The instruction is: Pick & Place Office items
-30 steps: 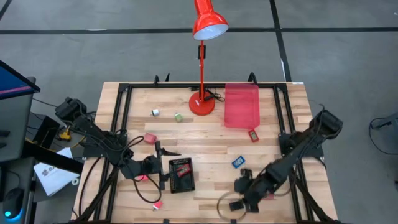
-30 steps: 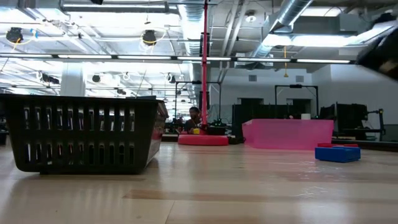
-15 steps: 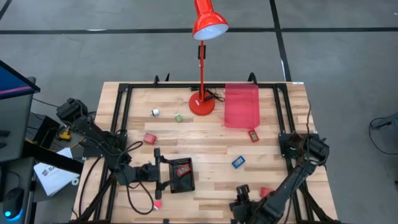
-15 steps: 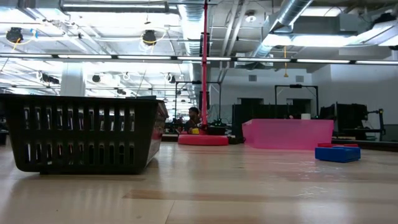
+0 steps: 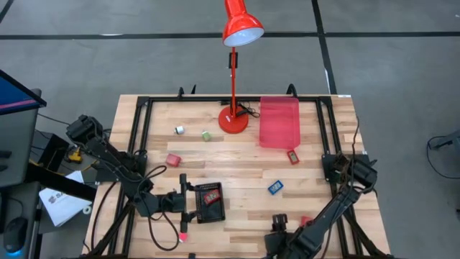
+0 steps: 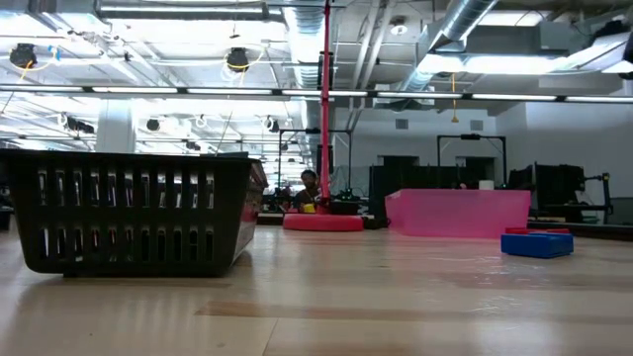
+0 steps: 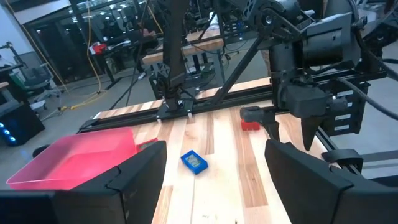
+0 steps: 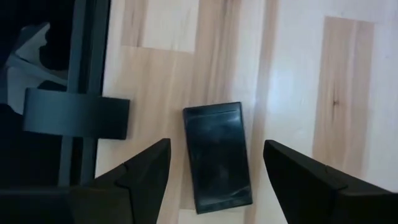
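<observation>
The red tray (image 5: pixel 279 121) beside the lamp (image 5: pixel 233 65) looks bare, with a red item (image 5: pixel 293 156) just off its near corner. The black basket (image 5: pixel 209 202), nearer the front than the lamp, holds a red piece (image 5: pixel 210 199). The left gripper (image 5: pixel 186 203) lies level just left of the basket, fingers wide, nothing between them. The right gripper (image 8: pixel 214 180) hangs at the front edge, pointing down, fingers spread over a black item (image 8: pixel 216 156) lying flat, its long axis between them. A blue item (image 5: pixel 275 187) sits right of the basket.

Grey floor (image 5: pixel 144 50) surrounds the table; ceiling ducts (image 6: pixel 465 30) and striplights hang overhead.
</observation>
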